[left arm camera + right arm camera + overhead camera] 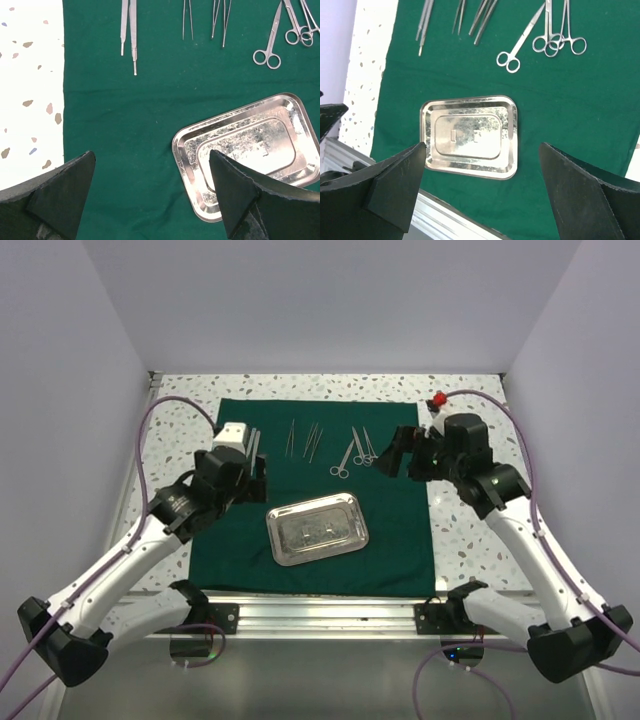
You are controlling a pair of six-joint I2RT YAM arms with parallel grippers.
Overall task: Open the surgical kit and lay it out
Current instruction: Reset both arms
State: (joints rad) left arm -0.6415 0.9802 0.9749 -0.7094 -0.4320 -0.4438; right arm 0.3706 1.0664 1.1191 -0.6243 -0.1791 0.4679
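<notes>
The surgical kit lies opened out. Its dark green cloth (310, 495) is spread flat, and the shiny steel tray (317, 528) sits empty on the cloth's near half. Along the far edge lie thin silver instruments in a row: two straight handles (129, 30), tweezers (291, 437), forceps (312, 440), scissors (345, 457) and ring-handled clamps (366, 448). My left gripper (256, 478) hovers over the cloth's left part, open and holding nothing (152, 152). Open and empty too, my right gripper (397, 455) hangs above the cloth's far right (482, 145), looking down at the tray (470, 135).
The cloth rests on a speckled white tabletop (470, 530) that shows bare at both sides. A metal rail (320, 615) runs along the near edge. A small red thing (437, 399) sits on my right arm by the wrist. White walls close in three sides.
</notes>
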